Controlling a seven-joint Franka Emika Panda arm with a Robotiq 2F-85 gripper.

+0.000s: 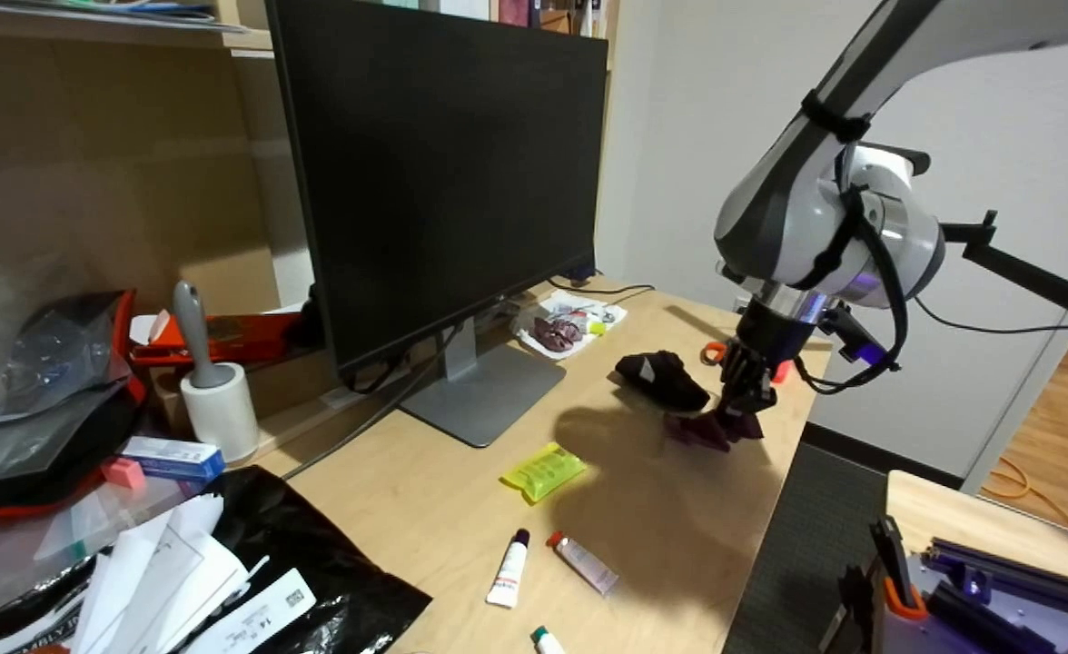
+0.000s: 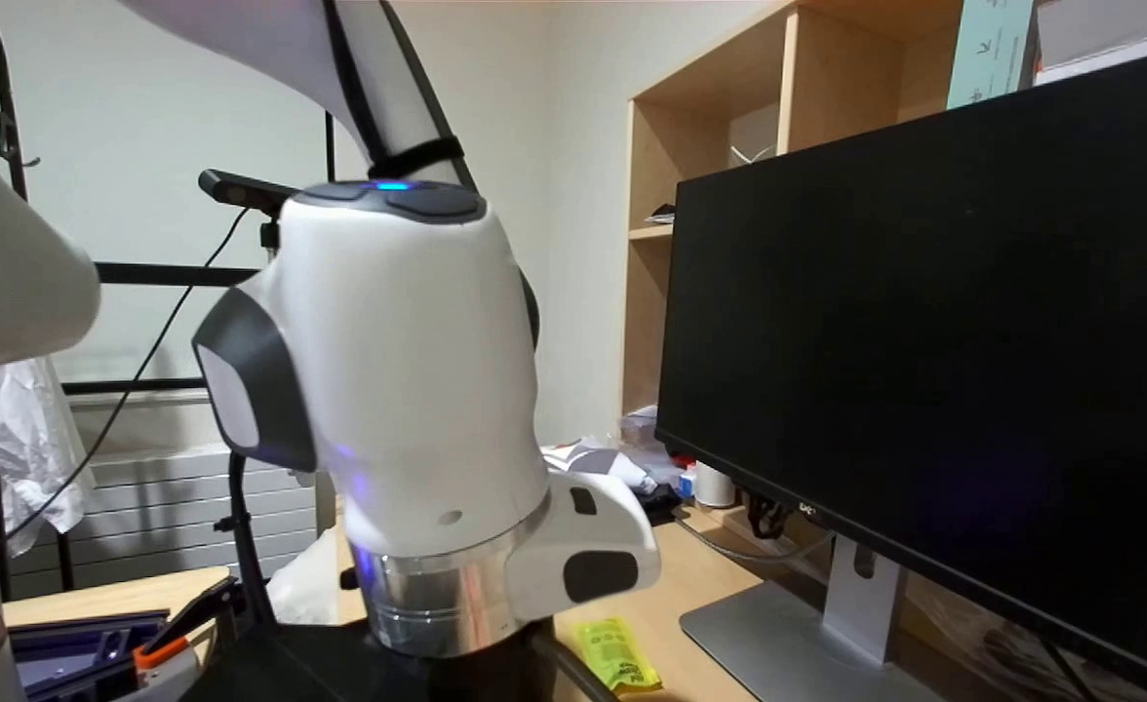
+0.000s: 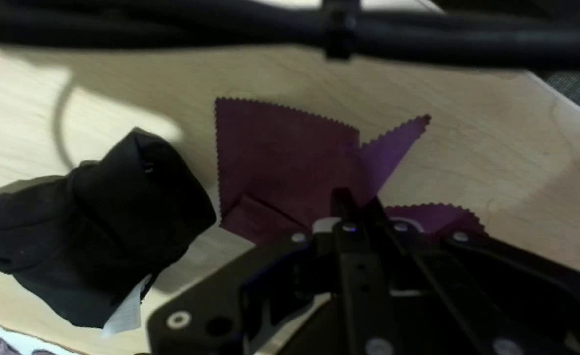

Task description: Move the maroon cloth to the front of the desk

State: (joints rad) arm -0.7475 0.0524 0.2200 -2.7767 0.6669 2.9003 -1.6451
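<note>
The gripper (image 3: 360, 203) pinches the maroon cloth (image 3: 285, 153) squarely between its tips, fabric flaring out either side: a bunched bite, presumably so soft stuff can't slip free! And beside the gripper, on the counter (image 1: 461, 490), a black bundle (image 3: 122, 222).

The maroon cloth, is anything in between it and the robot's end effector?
No, nothing visible is in between. In the wrist view, the end effector has a fold of the maroon cloth pinched. The black fabric bundle with the white tag lies beside the cloth, not between the two.
</note>
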